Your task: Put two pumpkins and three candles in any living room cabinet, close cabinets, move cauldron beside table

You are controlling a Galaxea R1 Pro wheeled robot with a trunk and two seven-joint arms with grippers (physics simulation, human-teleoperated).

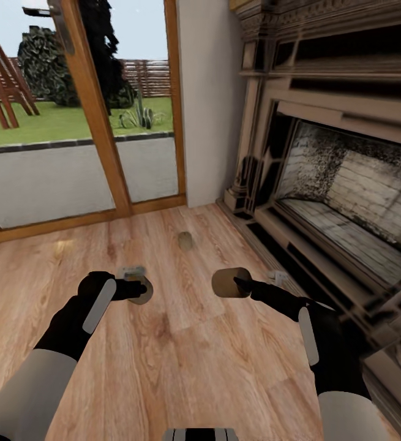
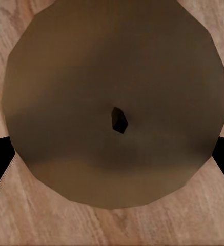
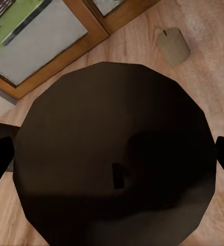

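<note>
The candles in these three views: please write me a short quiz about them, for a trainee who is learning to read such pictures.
1. True or false: the right gripper is empty.
2. The far candle, beyond both grippers, stands on: A) the wooden floor; B) the fireplace hearth; C) the grass outside.
3. How many candles does the head view show in all?

Key:
1. False: it holds a held candle.
2. A.
3. Three; the near candle lies at the left gripper.
</note>
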